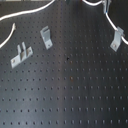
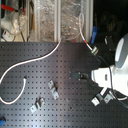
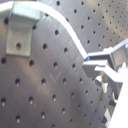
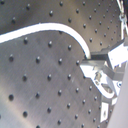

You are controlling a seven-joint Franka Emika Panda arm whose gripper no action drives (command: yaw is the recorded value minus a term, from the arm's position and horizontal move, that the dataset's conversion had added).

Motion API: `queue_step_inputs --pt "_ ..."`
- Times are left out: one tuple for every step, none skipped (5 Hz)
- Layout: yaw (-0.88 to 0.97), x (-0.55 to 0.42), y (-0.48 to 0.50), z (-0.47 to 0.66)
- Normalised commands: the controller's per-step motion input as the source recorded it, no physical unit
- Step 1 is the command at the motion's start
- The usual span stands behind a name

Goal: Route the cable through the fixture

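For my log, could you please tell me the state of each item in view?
Cord: gripped by the fingers, otherwise slack on the board.
Fingers: shut on the cord.
Narrow bracket: standing; cord runs close by, threading unclear.
Forked bracket: standing, free of the cord.
Bent bracket: standing, free of the cord.

No text, label or number — none — is legible.

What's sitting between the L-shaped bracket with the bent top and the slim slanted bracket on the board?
Nothing. In the first exterior view, only bare perforated board lies between the L-shaped bracket and the slim fixture.
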Motion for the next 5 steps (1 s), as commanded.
queue_step_inputs --pt "0.00 0.263 0.010 0.00" --pt "0.00 -0.006 0.000 0.02" --pt "0.00 -0.050 -0.049 0.34" --pt "-0.15 -0.070 -0.102 0.28" --pt "0.00 0.000 0.000 0.02"
